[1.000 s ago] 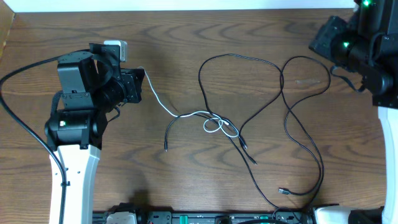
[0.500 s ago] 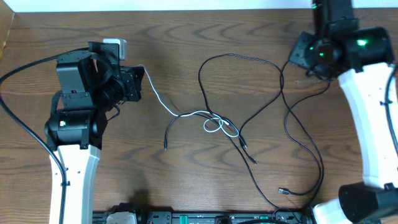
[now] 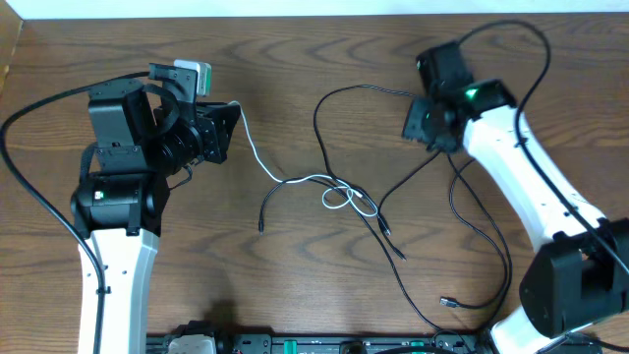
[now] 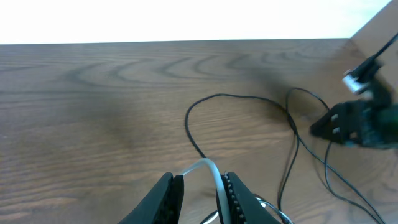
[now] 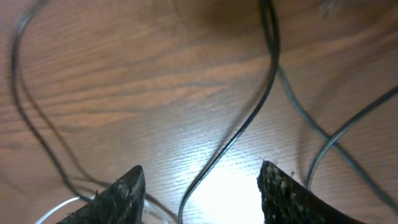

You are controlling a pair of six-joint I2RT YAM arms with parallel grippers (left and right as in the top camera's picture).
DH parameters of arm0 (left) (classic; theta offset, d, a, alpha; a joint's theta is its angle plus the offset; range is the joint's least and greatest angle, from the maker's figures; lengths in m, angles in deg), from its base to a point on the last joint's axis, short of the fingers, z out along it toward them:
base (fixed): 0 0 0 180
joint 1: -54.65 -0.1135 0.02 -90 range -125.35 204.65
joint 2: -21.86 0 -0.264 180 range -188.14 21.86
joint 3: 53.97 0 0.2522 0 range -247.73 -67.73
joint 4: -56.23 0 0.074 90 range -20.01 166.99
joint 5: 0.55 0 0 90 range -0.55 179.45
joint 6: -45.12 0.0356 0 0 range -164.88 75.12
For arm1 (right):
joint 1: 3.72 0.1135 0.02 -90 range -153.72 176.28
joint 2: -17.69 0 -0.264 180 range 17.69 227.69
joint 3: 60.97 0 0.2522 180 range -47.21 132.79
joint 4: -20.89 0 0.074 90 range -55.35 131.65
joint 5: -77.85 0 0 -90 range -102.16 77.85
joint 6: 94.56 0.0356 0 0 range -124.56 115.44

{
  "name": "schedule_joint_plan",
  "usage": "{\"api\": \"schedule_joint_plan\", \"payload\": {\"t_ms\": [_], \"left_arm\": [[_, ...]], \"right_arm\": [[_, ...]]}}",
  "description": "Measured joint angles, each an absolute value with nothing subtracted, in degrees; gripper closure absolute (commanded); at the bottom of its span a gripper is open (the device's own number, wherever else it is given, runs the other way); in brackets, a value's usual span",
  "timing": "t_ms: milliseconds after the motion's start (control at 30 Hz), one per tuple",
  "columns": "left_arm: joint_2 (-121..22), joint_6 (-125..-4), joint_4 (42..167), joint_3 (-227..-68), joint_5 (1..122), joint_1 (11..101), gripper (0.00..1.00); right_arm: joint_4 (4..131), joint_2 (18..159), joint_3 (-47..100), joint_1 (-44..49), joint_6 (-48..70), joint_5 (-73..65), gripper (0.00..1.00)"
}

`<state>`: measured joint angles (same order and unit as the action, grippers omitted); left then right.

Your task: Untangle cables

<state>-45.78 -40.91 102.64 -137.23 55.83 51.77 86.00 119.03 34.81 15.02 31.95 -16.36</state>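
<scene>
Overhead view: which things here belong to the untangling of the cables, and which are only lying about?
Belong to the job:
white cable, held in the left hand; black cables; right hand, open over a black cable.

Only there:
table; thick wire of the left arm.

A dark brown wood-grain tabletop point(image 3: 197, 295) is filling nearly the whole overhead view, its grain running side to side. A plain white band point(image 3: 295, 8) is running along its far edge. A black rail with small fittings point(image 3: 324, 345) is lying along the near edge. A pale tan strip point(image 3: 6, 44) is showing at the far left corner.
</scene>
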Motion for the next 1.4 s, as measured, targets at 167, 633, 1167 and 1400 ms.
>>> {"api": "schedule_joint_plan", "payload": {"t_ms": [167, 633, 1167, 1400], "left_arm": [[-45.8, -40.5, 101.9, -137.2, 53.8, 51.8, 0.76], [-45.8, -40.5, 101.9, -137.2, 52.7, 51.8, 0.76], [-45.8, -40.5, 101.9, -137.2, 52.0, 51.8, 0.76], [-45.8, -40.5, 101.9, -137.2, 52.0, 51.8, 0.76]], "right_arm": [[81.0, 119.1, 28.3, 16.1, 34.9, -16.2, 0.43], [77.0, 119.3, 22.4, 17.4, 40.5, -18.3, 0.44], [74.9, 126.2, 22.2, 17.5, 44.9, -23.0, 0.45], [75.3, 126.2, 22.2, 17.4, 45.7, -26.2, 0.51]]}}
